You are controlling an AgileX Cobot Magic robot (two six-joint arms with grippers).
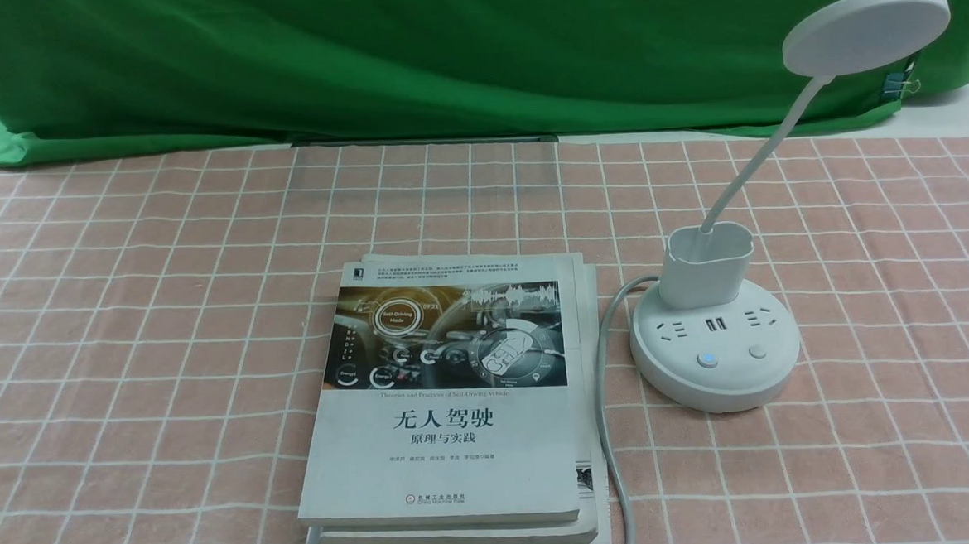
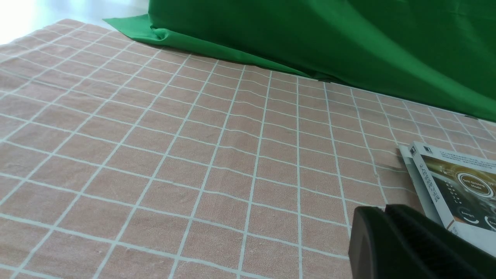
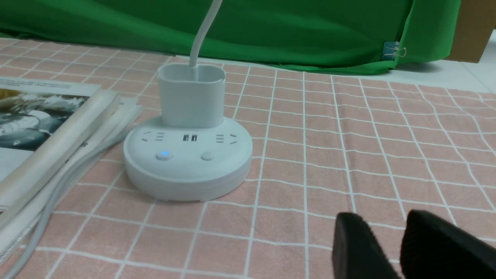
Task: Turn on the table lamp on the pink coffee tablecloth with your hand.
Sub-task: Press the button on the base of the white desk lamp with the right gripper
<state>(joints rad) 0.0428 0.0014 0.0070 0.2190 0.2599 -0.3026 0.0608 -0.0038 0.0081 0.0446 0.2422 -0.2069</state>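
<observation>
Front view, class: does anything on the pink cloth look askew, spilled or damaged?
Only the stack of books: lower ones poke out past the top cover. The table lamp stands upright; nothing spilled or broken.

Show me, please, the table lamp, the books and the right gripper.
table lamp [image 1: 730, 368], front view, top of its round base.
books [image 1: 452, 448], front view, top book's cover.
right gripper [image 3: 386, 224], right wrist view, midway between its fingertips.
</observation>
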